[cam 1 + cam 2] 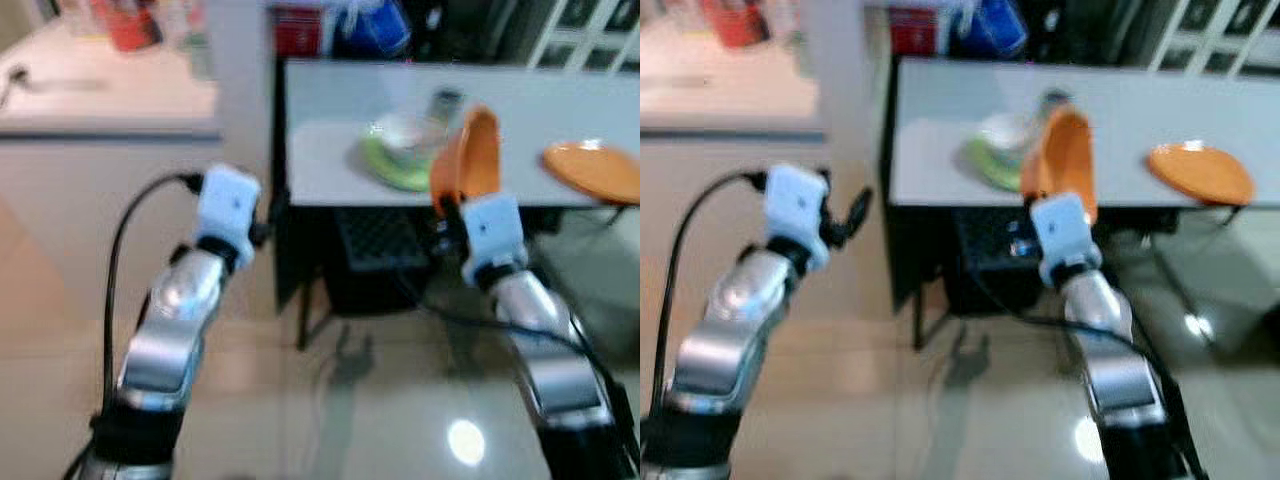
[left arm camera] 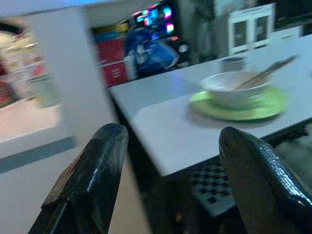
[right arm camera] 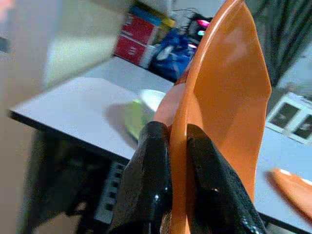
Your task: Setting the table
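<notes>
Right gripper clamps the rim of an orange bowl, held on edge just short of the grey table; left gripper empty, fingers spread. Judgement: close in, level the bowl, lower it onto bare tabletop clear of the green plate with its white bowl and the orange plate. Head views blurred; a utensil lies in the white bowl.

Orange bowl in black-fingered right hand; green plate, grey table.
</notes>
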